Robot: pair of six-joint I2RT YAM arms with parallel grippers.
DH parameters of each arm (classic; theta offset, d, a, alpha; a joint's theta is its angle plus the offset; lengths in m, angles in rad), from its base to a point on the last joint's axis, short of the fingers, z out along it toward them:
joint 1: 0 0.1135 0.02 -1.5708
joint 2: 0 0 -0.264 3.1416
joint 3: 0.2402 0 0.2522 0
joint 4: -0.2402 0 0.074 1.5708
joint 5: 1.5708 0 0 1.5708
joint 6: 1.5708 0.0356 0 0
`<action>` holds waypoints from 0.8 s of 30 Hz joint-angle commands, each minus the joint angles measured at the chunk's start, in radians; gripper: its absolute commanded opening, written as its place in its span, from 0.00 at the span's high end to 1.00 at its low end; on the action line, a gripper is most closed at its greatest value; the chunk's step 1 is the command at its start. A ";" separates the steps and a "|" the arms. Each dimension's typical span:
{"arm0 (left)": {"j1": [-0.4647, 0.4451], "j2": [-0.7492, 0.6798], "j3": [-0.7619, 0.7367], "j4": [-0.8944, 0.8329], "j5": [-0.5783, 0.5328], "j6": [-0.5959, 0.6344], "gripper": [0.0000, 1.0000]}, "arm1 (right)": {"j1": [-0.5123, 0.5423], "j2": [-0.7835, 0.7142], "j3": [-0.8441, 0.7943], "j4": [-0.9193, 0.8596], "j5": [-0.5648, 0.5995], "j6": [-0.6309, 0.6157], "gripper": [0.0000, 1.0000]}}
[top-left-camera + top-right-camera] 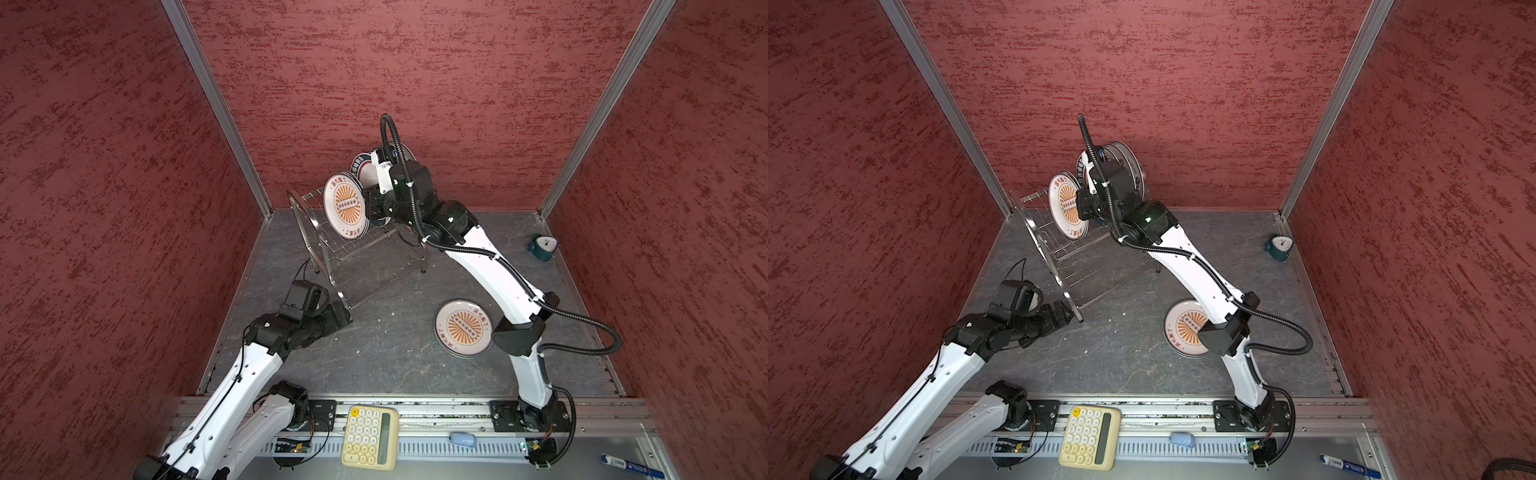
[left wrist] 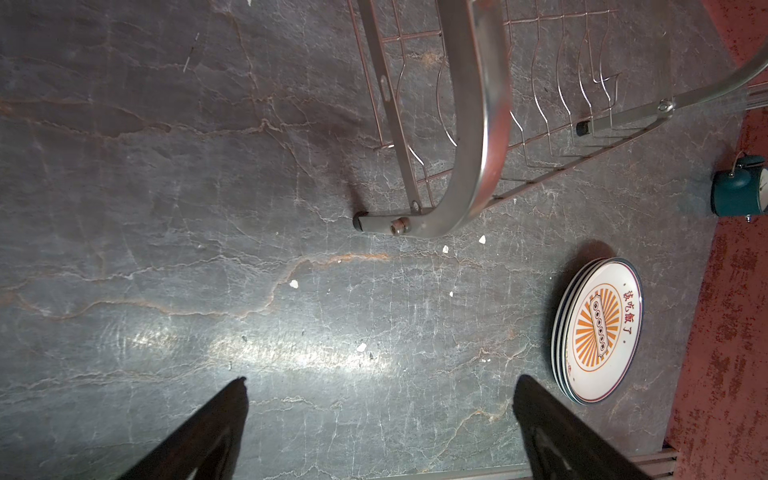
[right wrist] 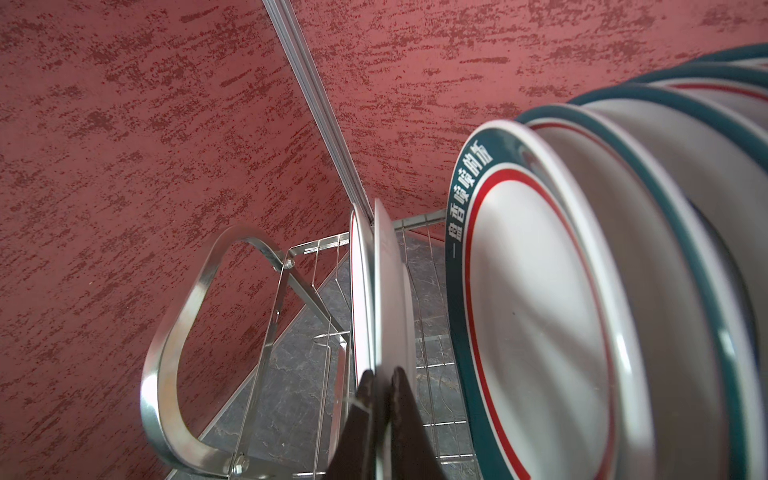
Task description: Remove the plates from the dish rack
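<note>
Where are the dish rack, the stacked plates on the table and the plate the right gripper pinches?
dish rack [image 2: 486,124]: left wrist view, curved side frame.
stacked plates [image 1: 463,328]: a top view, top plate's sunburst centre.
pinched plate [image 3: 392,291]: right wrist view, its plain face.

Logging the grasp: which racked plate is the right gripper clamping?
The second plate, directly behind the front sunburst plate; the right gripper pinches its rim, teal-rimmed plates stand untouched.

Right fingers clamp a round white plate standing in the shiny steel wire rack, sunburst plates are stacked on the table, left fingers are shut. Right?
One slip: the left fingers are wide open, not shut, over the dark stone table, as the left wrist view shows. The rest stands.
</note>
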 commanded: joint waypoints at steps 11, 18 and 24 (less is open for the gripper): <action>0.008 0.005 -0.009 0.022 0.007 0.007 0.01 | -0.003 0.032 0.018 -0.131 0.083 -0.067 0.92; 0.008 0.005 -0.007 0.022 0.005 0.006 0.00 | 0.001 0.047 0.022 -0.161 0.095 -0.083 0.89; 0.008 0.003 -0.007 0.020 0.006 0.006 0.01 | 0.005 0.058 0.019 -0.176 0.125 -0.093 0.88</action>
